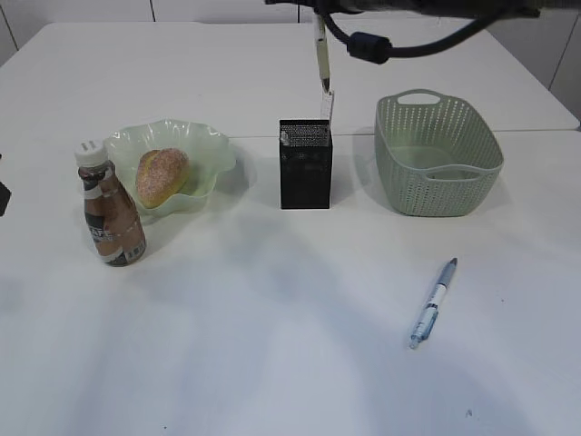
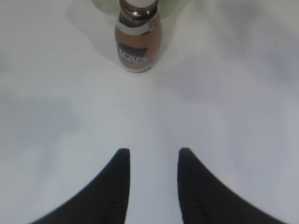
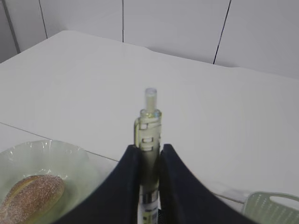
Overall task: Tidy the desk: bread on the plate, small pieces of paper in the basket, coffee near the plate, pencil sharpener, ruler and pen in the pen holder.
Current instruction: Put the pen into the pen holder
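My right gripper [image 3: 147, 148] is shut on a pale green pen [image 3: 147, 128], held upright. In the exterior view this pen [image 1: 320, 50] hangs tip down just above the black mesh pen holder [image 1: 305, 168]. A clear ruler end [image 1: 327, 104] sticks up from the holder's back corner. A second, blue pen [image 1: 434, 302] lies on the desk [image 1: 272, 345] at the front right. The bread [image 1: 162, 175] rests in the green ruffled plate [image 1: 211, 145]; the coffee [image 1: 111, 211] stands beside it. My left gripper [image 2: 152, 151] is open and empty, short of the coffee [image 2: 137, 42]. Pencil sharpener and paper are out of view.
The sage-green basket [image 1: 438, 191] stands right of the pen holder. A black cable [image 1: 372, 45] of the right arm loops across the top of the exterior view. The desk's seam runs behind the plate, holder and basket.
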Action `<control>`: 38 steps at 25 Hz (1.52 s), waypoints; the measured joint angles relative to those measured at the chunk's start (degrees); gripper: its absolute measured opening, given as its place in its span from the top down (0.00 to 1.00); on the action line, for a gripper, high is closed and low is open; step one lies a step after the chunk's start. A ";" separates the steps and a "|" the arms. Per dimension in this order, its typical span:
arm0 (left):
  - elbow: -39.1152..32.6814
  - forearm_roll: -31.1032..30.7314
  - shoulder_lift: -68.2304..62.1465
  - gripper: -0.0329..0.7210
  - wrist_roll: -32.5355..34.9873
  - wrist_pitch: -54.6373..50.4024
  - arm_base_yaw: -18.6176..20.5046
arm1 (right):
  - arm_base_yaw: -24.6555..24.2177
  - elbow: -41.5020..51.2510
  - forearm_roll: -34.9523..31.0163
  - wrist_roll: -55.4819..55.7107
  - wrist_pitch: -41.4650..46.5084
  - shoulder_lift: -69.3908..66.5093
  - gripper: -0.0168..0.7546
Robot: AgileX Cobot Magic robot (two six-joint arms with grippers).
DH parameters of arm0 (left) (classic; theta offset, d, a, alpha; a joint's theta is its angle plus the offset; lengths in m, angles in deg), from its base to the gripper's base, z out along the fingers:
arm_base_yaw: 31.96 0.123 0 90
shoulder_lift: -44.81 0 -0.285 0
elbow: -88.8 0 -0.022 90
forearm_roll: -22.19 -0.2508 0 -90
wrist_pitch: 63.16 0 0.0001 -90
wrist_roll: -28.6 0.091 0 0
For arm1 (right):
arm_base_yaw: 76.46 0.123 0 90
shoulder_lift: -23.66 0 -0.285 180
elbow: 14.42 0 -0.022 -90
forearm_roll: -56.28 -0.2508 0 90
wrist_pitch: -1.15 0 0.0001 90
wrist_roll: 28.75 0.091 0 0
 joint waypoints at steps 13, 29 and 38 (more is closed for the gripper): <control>0.00 -0.32 0.00 0.64 0.00 0.10 0.00 | 0.00 4.31 25.17 34.41 7.27 -2.77 0.83; 0.00 -0.57 0.00 0.64 0.00 2.69 0.00 | 0.00 4.08 25.29 34.91 12.20 -7.13 0.83; 0.00 -0.69 0.00 0.64 0.00 3.56 0.00 | 0.00 0.09 25.29 34.91 12.26 -11.50 0.83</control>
